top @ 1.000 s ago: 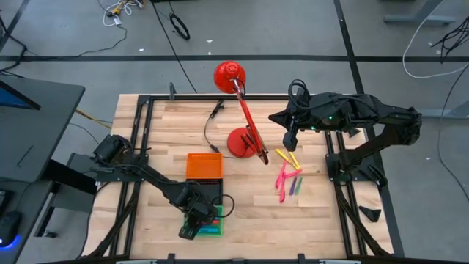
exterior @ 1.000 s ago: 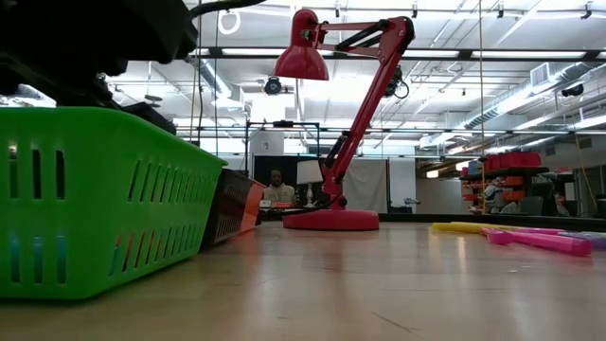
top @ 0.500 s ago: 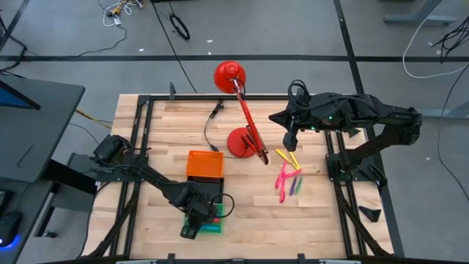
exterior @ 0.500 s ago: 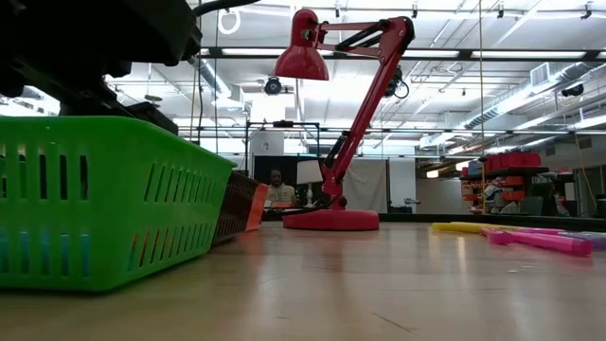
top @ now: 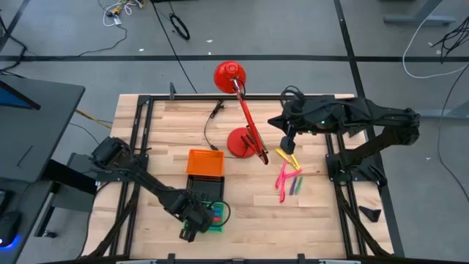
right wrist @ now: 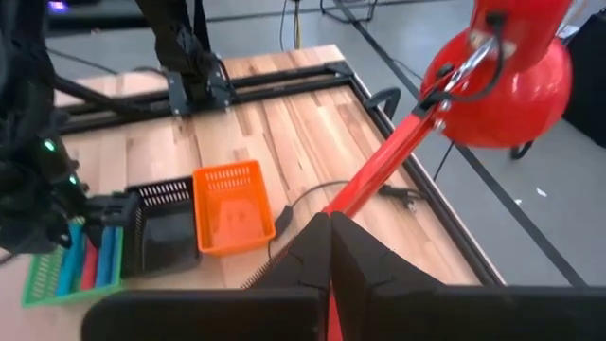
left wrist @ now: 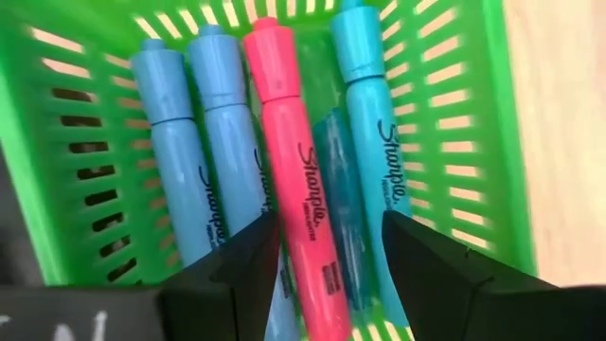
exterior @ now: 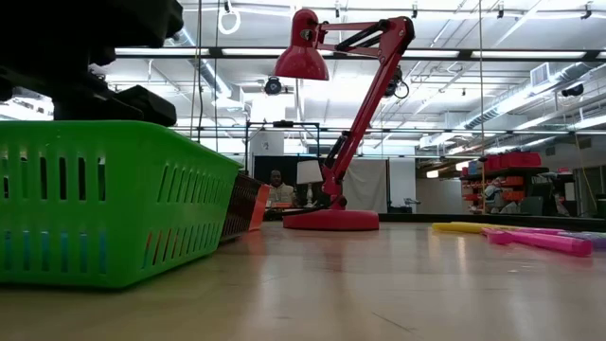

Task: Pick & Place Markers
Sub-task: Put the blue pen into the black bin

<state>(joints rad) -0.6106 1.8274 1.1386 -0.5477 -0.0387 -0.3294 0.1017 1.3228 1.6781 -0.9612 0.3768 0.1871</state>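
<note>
Left pincer (left wrist: 327,248) half-open, empty over green tray (left wrist: 473,142), has stayed nearly in place; pink Sharpie (left wrist: 294,161) delivered. Right pincer (top: 289,144) closed, empty, above loose markers (top: 287,176).

Both arms are matte black with angular link housings; the right arm (top: 352,117) shows a small green light (near its wrist) and a looped black cable

Tray (exterior: 104,213): I see green slotted wall, close, left.
Lamp (exterior: 343,123): red, mid-table behind.
Markers (exterior: 530,235): yellow, pink, lying far right.
Person (exterior: 276,188): seated beyond table.
</note>
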